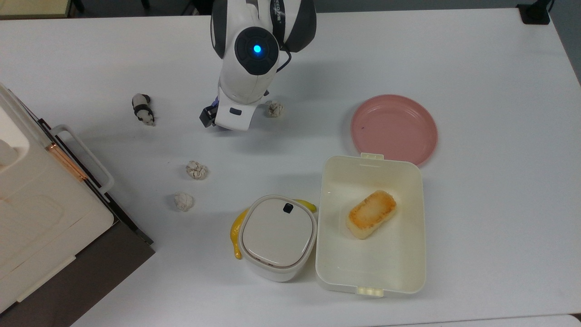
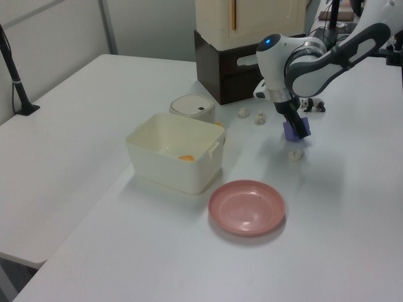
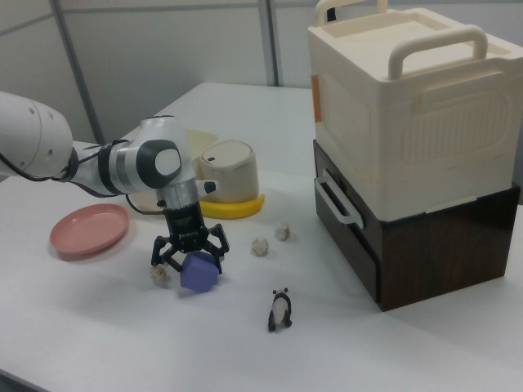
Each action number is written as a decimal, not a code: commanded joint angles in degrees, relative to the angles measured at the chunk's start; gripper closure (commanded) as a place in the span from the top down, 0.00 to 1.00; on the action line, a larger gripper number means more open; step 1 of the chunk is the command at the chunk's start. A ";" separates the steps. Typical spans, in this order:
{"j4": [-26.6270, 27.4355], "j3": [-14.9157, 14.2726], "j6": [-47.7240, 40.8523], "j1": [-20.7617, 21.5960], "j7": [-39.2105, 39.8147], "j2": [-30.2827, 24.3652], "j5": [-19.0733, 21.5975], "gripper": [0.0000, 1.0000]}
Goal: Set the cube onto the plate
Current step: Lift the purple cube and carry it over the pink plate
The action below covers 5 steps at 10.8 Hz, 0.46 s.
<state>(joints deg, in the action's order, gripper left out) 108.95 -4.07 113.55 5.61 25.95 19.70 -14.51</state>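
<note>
The blue-purple cube [image 3: 198,273] sits tilted between the fingers of my gripper [image 3: 192,260], which reaches straight down and is open around it. In the left view the cube [image 2: 292,131] shows just under the gripper [image 2: 297,126], with one dark finger across its right side. From the top view the white hand [image 1: 232,113] covers nearly all of the cube. The pink plate [image 1: 394,129] lies bare well off to the top view's right. It is also seen near the front in the left view [image 2: 247,206] and at the right view's left [image 3: 90,229].
A paper ball [image 1: 275,109] lies just beside the hand; two more [image 1: 196,170] [image 1: 184,201] and a panda figure [image 1: 143,109] lie towards the top view's left. A cream box [image 1: 324,218] holding bread, a lidded pot [image 1: 278,236] and a banana [image 1: 235,234] sit below the plate. A big cream case [image 1: 45,204] fills the left.
</note>
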 commanded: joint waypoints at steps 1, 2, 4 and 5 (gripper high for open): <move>3.37 -1.64 1.05 2.21 -4.50 -1.51 0.00 0.88; 2.68 -1.64 -0.25 2.21 -4.51 -1.68 1.05 0.67; -3.80 -1.64 -8.65 2.56 -3.98 -2.29 7.88 0.40; -6.97 -1.55 -12.96 2.65 -3.98 -2.82 10.61 0.40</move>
<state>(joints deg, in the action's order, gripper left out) 107.53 -4.34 109.78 6.46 22.46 19.36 -9.52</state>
